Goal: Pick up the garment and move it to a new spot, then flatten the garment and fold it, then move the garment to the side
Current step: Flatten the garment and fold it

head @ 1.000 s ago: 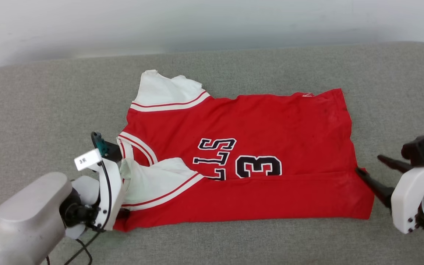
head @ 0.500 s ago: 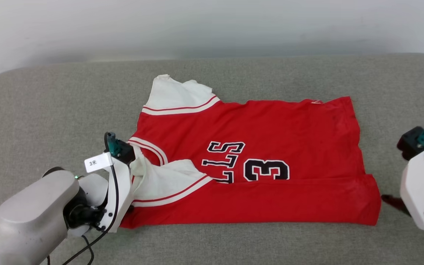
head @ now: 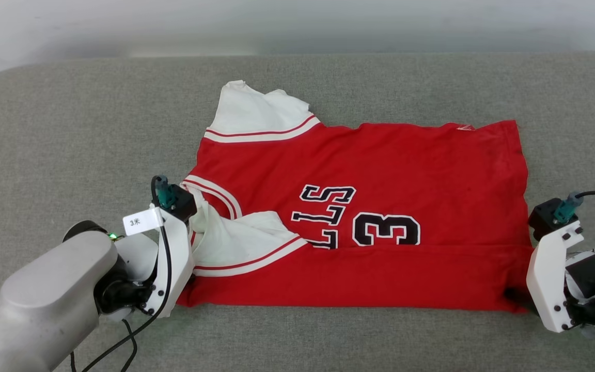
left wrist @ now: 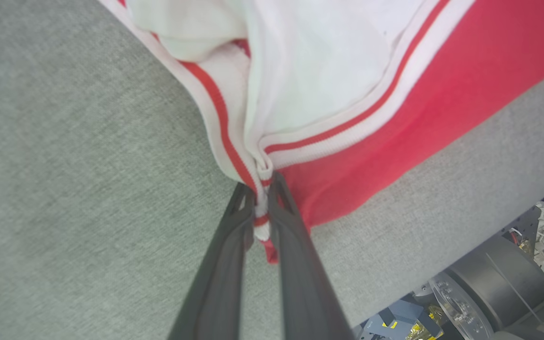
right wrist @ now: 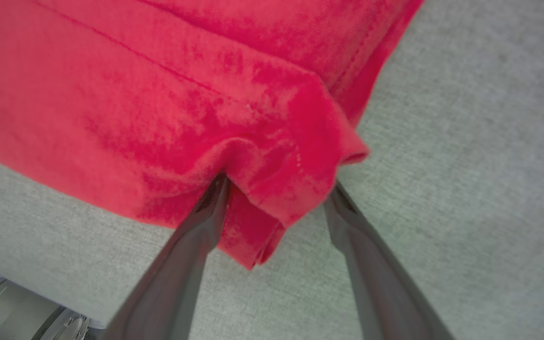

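Centrally, in the head view, we find the jersey [head: 380,165] spread flat on a grey cushion [head: 70,129], its neck toward the robot's left and its hem toward the right; the far sleeve [head: 256,113] lies open on the cushion at the far left corner, while the near sleeve [head: 240,237] is folded in over the chest; we note that the near long edge is turned up over the body along a straight crease, so that of the print [head: 359,217] we read only "LLS" and "3". At the near left corner, we see the left gripper [left wrist: 262,185] closed tight on the striped trim [left wrist: 225,118]; in the left wrist view its two fingers [left wrist: 225,264] pinch the red-and-white band between them, with a small end of cloth showing behind the tips; whether that band belongs to the collar or to the sleeve we cannot tell. At the near right corner, we see the right gripper [right wrist: 277,186] wide open and gripping nothing; in the right wrist view its fingers straddle the hem corner [right wrist: 291,156], which bulges between them in a loose fold; one tip is tucked against a pucker of the cloth, the other lies at the cloth's edge on the cushion. A white label [head: 140,222] sits on the left wrist.
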`<state>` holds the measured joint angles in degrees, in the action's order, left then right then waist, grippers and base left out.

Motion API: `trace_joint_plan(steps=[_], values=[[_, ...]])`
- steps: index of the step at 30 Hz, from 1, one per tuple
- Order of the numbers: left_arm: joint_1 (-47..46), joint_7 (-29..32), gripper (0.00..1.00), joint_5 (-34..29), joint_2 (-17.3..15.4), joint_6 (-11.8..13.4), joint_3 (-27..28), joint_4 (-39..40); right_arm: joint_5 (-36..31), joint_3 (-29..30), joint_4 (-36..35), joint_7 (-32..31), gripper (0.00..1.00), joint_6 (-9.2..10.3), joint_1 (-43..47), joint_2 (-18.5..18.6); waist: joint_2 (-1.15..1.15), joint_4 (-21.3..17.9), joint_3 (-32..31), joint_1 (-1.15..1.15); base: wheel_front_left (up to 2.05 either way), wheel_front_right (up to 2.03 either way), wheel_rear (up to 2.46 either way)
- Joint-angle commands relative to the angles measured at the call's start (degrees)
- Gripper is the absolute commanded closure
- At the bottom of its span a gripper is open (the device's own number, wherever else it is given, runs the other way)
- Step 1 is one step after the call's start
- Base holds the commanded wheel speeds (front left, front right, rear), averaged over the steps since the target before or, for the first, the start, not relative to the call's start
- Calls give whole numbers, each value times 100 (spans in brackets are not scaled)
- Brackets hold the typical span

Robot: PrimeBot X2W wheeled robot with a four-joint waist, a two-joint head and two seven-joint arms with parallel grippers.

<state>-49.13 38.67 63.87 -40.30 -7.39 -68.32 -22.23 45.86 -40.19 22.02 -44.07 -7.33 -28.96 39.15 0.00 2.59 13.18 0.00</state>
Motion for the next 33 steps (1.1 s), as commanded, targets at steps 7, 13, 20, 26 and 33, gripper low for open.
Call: trace_joint_plan(steps=[7,13,20,26,33], values=[[313,-131,100,175,-56,0,-122,-46,219,-615,56,423,100,-22,179,61,0,-93,-339,0,0,0,0],[599,-126,100,384,-238,0,-188,175,506,-767,-248,850,100,-13,218,558,0,-105,-848,0,0,0,0],[1096,-210,100,590,-648,98,-242,579,914,-905,-785,1051,100,-11,829,1326,0,-82,-1065,0,0,0,0],[1328,-421,100,570,-655,271,-240,483,894,-928,-621,1080,100,-11,1029,1232,0,-140,-841,0,0,0,0],[1251,-671,0,383,-530,296,-226,290,728,-814,-324,1587,0,-10,995,816,0,-109,-785,0,0,0,0]])
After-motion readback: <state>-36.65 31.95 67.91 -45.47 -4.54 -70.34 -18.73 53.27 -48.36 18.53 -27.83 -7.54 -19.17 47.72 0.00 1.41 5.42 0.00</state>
